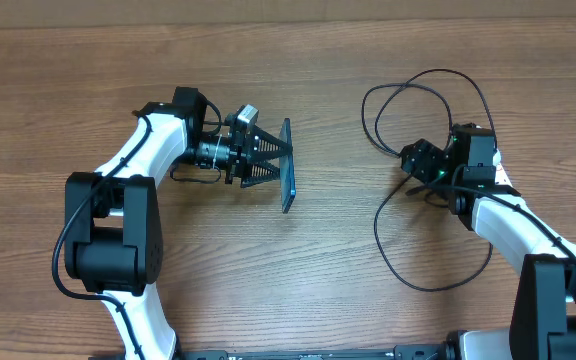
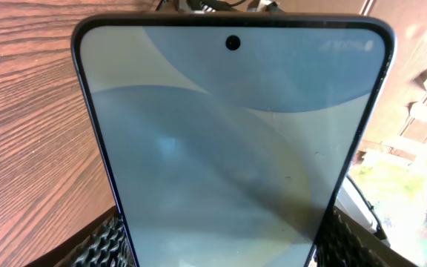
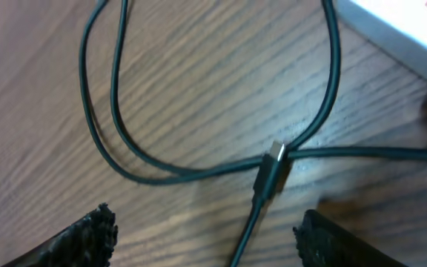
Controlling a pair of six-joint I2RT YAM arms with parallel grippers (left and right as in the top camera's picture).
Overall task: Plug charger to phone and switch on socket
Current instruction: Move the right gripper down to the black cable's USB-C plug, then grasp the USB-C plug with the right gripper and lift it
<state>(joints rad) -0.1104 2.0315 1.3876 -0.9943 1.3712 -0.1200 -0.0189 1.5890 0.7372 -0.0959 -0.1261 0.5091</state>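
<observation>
Left fingers (image 2: 110,241) grip phone (image 1: 288,165) on edge, well left of plug (image 3: 273,167). Right fingers (image 3: 87,233) wide, hovering astride plug on counter (image 3: 199,89). I should drop straight, pinch plug body, spare the metal tip.

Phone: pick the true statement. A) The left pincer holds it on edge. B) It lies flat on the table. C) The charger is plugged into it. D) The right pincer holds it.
A: the phone stands on edge, clamped in the left pincer; the charger plug lies apart.
</observation>
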